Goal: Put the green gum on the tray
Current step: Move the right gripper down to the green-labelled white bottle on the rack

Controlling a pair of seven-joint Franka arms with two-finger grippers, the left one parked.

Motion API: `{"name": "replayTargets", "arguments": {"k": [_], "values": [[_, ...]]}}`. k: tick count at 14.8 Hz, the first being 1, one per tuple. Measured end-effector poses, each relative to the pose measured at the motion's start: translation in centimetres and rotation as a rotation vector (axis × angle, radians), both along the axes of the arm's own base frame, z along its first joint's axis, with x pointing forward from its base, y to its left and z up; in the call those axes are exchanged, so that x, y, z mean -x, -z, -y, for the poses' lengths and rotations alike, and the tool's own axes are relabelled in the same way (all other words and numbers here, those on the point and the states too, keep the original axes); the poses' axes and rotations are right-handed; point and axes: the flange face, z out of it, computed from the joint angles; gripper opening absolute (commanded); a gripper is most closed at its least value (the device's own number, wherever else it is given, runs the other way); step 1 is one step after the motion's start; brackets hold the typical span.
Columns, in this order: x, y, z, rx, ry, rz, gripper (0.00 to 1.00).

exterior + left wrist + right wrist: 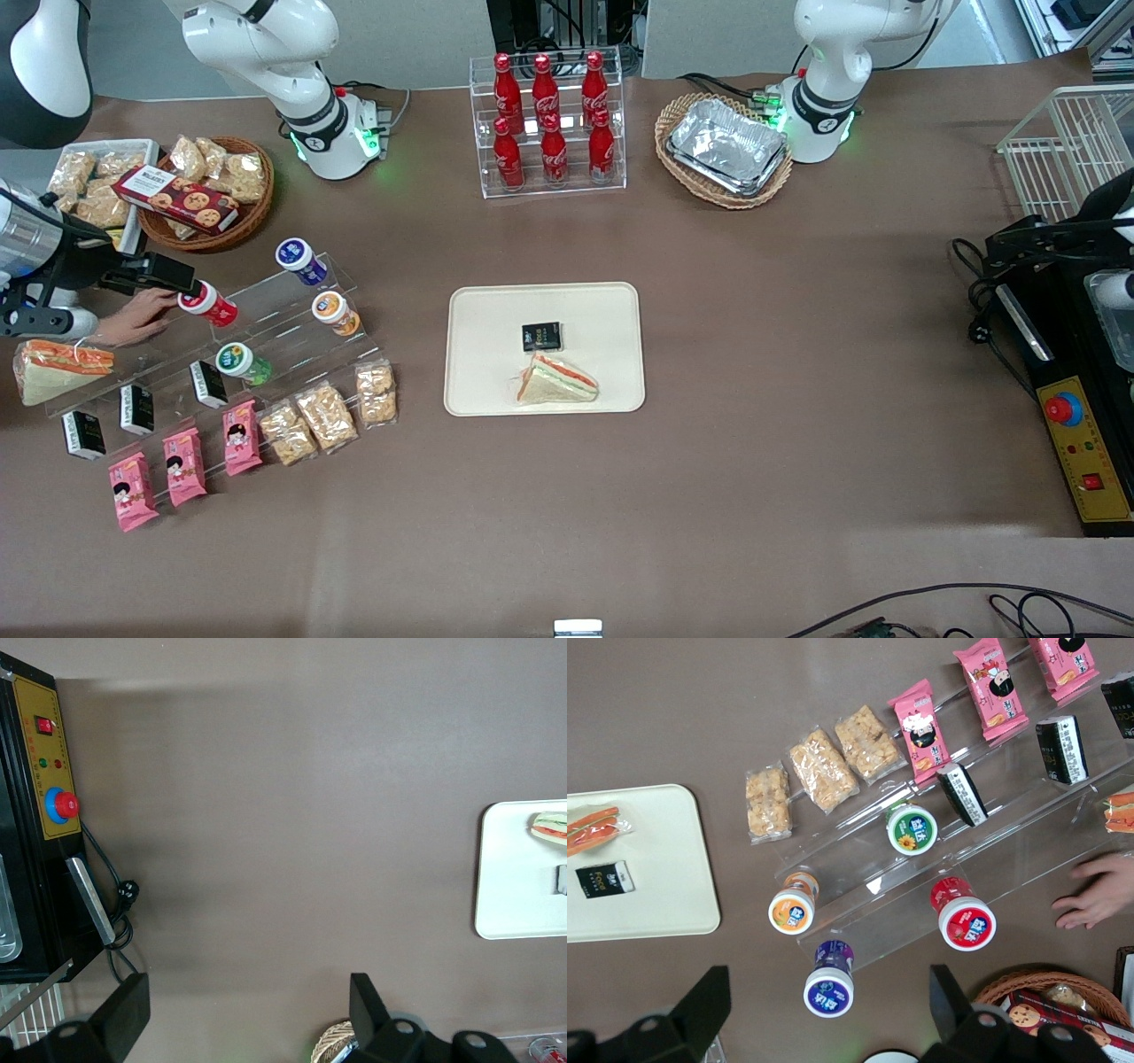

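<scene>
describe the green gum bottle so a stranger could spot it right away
Find the clear acrylic stepped rack toward the working arm's end of the table, where the open pincer hovers above. The green gum, a small green-bodied bottle, lies on the step nearer the front camera than the orange-bodied bottle; its white lid bears a green mark.

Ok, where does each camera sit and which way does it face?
Front view: high, facing the robots, looking down on the table; both arm bases show.
Right wrist view: on the working wrist, looking down at the green gum on its clear stand; the open gripper hangs above it.
Left wrist view: on the parked wrist, looking down at bare table; its fingers show.
Shared: all three show the tray.
</scene>
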Motion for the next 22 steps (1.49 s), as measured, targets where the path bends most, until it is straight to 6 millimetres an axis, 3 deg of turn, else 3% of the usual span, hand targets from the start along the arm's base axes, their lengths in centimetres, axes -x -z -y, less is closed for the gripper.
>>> {"name": "replayTargets", "arguments": {"k": [9, 13, 17, 22], "values": [[0.0, 0.1, 0.2, -0.002, -0.014, -0.002, 1.00], [-0.2, 0.9, 1.8, -0.003, -0.103, -0.014, 1.00], [-0.9, 3.0, 2.7, 0.017, -0.173, -0.035, 1.00], [-1.6, 7.6, 2.5, 0.014, -0.225, -0.024, 1.00]]}}
